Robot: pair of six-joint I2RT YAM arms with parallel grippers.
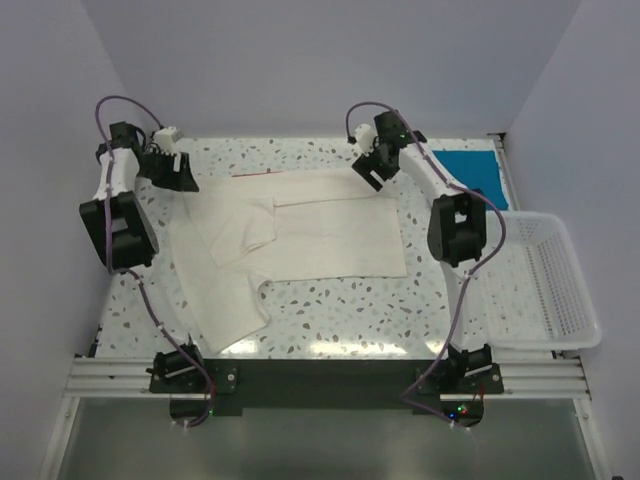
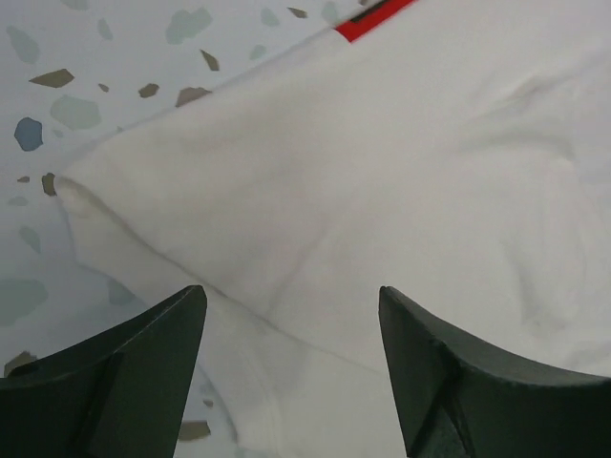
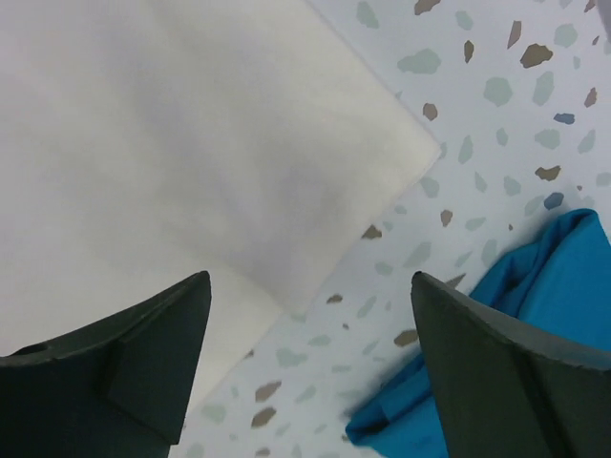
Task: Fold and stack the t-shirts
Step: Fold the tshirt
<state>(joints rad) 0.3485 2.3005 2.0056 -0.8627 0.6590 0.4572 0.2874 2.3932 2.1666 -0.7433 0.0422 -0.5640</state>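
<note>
With left claw [image 2: 291,305] and right claw [image 3: 310,286] both released, the cream-white t-shirt [image 1: 330,235] seems half-folded, and the teal-blue t-shirt [image 1: 470,172] lies apart, unstacked.

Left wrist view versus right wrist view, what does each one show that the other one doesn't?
Only the left wrist view shows a red strip at the far edge of the cream-white shirt, beyond the open left claw. Only the right wrist view shows the teal-blue shirt, lying apart from the cream one, by the open right claw. Both show the cream-white shirt spread on the speckled table.
</note>
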